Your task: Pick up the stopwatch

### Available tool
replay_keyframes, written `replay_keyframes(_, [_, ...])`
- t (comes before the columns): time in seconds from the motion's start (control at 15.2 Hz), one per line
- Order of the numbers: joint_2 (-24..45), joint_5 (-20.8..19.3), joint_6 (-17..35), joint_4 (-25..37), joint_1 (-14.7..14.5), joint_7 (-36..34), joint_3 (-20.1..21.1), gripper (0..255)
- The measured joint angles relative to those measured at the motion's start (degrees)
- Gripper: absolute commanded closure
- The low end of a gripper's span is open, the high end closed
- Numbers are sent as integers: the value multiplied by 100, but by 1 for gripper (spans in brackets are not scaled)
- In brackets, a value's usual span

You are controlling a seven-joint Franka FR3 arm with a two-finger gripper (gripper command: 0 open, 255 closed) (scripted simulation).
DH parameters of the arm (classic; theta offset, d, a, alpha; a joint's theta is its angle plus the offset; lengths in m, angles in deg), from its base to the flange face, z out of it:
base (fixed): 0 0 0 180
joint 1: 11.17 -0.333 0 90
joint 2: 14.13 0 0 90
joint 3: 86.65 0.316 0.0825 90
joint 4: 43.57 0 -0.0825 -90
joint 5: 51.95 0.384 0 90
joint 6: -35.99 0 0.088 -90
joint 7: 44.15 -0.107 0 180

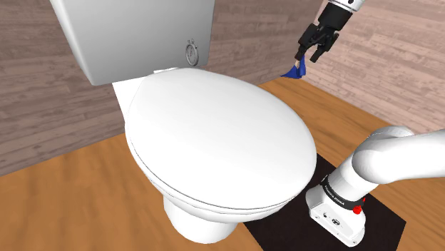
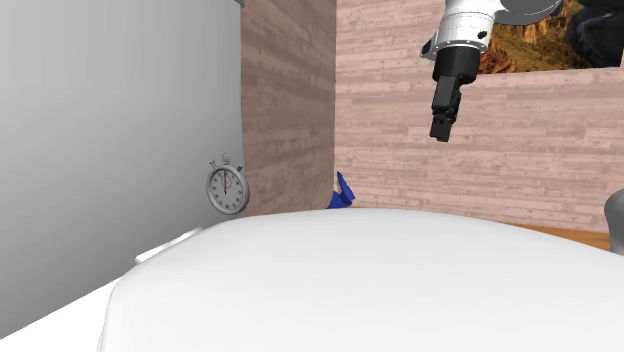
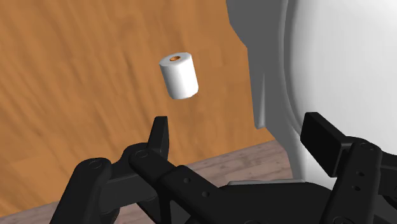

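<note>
Toilet point(image 1: 192, 221), white, lid point(image 1: 221, 142) closed, grey cistern point(image 1: 128, 36) behind it; black gripper point(image 1: 308, 57) hangs in the air off the lid's one o'clock edge in the shoulder view, fingers spread wide and empty. Toilet roll point(image 3: 179, 75), white, lies on the wooden floor point(image 1: 71, 200). Stopwatch point(image 1: 191, 51), silver, round, stands upright against the cistern's front just behind the lid, crown at twelve o'clock. It is well apart from the gripper, at nine o'clock and lower, so the reach likely runs that way.
</note>
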Motion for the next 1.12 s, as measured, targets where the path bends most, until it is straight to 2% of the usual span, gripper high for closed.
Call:
replay_keyframes(0.2, [193,37,119,95,-46,-95,118,0])
replay_keyframes(0.53, [961,98,444,614,-184,-434,530,0])
replay_keyframes(1.12, [2678,-119,880,2006,-372,-1234,1338,0])
